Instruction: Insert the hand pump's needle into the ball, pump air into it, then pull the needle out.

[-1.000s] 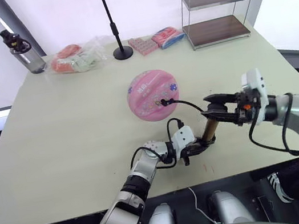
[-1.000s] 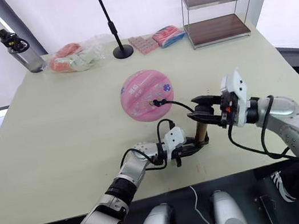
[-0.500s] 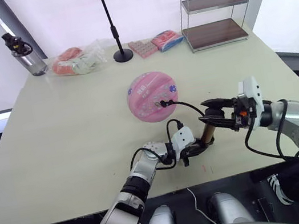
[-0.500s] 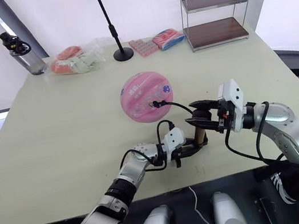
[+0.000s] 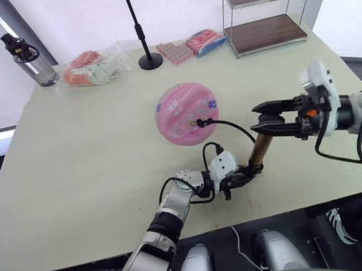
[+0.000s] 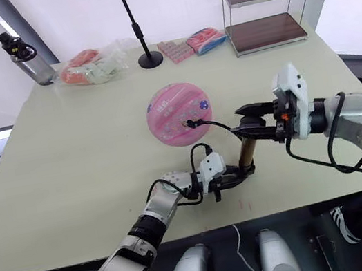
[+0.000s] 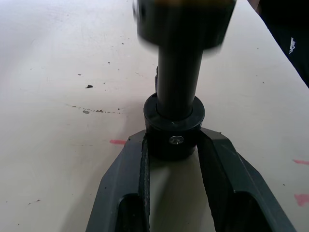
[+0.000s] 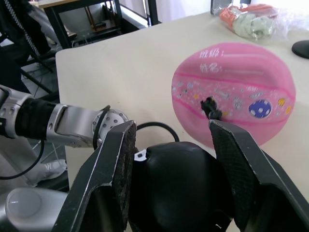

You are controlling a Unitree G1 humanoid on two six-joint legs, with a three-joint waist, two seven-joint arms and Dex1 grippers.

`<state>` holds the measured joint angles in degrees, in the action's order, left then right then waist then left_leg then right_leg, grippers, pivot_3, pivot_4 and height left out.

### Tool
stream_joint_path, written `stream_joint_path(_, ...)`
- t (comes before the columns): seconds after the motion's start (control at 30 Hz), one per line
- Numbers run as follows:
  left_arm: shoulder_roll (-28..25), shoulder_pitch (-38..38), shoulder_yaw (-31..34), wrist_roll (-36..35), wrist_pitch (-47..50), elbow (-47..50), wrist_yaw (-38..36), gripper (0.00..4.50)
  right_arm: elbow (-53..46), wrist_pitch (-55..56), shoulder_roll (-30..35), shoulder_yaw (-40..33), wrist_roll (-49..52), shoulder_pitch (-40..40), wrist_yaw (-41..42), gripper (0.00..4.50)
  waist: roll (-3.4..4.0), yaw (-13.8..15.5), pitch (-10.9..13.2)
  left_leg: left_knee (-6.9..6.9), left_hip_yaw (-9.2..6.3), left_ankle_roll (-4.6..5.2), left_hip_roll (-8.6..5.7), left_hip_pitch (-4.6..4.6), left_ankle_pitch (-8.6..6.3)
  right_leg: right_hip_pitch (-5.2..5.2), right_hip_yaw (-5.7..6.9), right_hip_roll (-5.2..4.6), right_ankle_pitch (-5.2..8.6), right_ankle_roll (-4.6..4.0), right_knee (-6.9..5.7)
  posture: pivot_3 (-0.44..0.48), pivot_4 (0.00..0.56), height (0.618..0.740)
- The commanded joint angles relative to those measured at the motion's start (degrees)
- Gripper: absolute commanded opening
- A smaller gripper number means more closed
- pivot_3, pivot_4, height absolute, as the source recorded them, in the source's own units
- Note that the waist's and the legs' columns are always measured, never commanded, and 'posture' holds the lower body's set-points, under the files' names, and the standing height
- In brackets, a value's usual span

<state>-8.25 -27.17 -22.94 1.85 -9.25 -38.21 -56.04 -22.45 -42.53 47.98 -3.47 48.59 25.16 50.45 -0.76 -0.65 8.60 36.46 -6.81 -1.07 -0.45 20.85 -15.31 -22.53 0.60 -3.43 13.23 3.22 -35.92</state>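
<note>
On the table (image 5: 68, 169), needle (image 5: 199, 122) seated in ball (image 5: 187, 114). Left gripper (image 7: 175, 145) clamps pump (image 5: 259, 152) base; right gripper (image 5: 257, 119) clasps handle. Pumping underway; withdrawal outstanding.

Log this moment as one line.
needle in ball | left gripper shut on hand pump base | right gripper shut on handle

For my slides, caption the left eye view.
Both hands grip the hand pump, its hose plugged into the pink ball.
</note>
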Motion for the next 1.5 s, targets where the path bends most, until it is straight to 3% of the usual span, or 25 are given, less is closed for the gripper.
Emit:
stream_joint_path(0.03,-2.0,3.2,-1.6,2.8,2.9,-4.8,-0.4,1.09,-0.4,0.2,3.0,-8.8,1.5,6.2,-2.1,2.01,0.05,0.0,0.1,0.00,0.01,0.00,0.00,0.00,0.00,0.00,0.00,-0.01,0.00,0.00,0.00,0.000,0.150,0.731)
stream_joint_path(0.4,-2.1,3.0,-1.6,3.0,2.8,-5.0,-0.4,1.09,4.3,-4.2,3.8,-15.3,8.3,18.5,-6.9,2.01,0.10,-0.1,0.1,-0.02,0.10,0.02,-0.10,-0.02,0.00,-0.02,-0.07,-0.11,0.00,-0.01,-0.01,0.000,0.150,0.731)
stream_joint_path(0.9,-2.5,3.2,-1.7,3.2,3.0,-4.9,-0.5,1.09,-1.1,-7.6,0.6,-14.8,13.6,8.9,-9.3,2.01,0.13,-0.2,0.1,-0.01,0.21,0.04,-0.10,-0.06,-0.01,-0.02,-0.15,-0.12,-0.02,-0.03,-0.07,0.000,0.150,0.731)
stream_joint_path(1.0,-2.5,3.2,-1.8,3.2,2.8,-4.9,-0.6,1.09,-1.8,-10.6,0.0,-15.2,18.3,6.5,-10.7,2.77,0.12,-0.2,0.1,-0.01,0.20,0.04,-0.09,-0.08,-0.01,-0.02,-0.15,-0.10,-0.05,-0.08,-0.07,0.000,0.150,0.731)
stream_joint_path(1.07,-2.5,3.1,-1.8,3.3,2.7,-4.9,-0.6,1.09,-2.4,-10.6,-0.3,-14.7,18.1,5.2,-11.7,3.80,0.13,-0.2,0.1,-0.01,0.20,0.04,-0.09,-0.08,-0.01,-0.02,-0.15,-0.10,-0.12,-0.21,-0.08,0.000,0.150,0.731)
stream_joint_path(1.13,-2.6,3.1,-1.8,3.3,2.6,-5.0,-0.6,1.09,-3.2,-8.9,-1.2,-13.6,15.0,4.1,-13.3,4.33,0.12,-0.2,0.1,-0.01,0.22,0.04,-0.09,-0.08,-0.01,-0.02,-0.16,-0.11,-0.12,-0.21,-0.09,0.000,0.150,0.731)
stream_joint_path(1.5,-2.7,3.1,-1.8,3.3,2.5,-4.9,-0.7,1.09,-6.6,-8.3,-4.8,-11.7,15.0,-1.0,-14.5,4.43,0.13,-0.3,0.1,-0.01,0.22,0.05,-0.09,-0.10,-0.01,-0.02,-0.17,-0.09,-0.01,-0.01,-0.10,0.000,0.150,0.731)
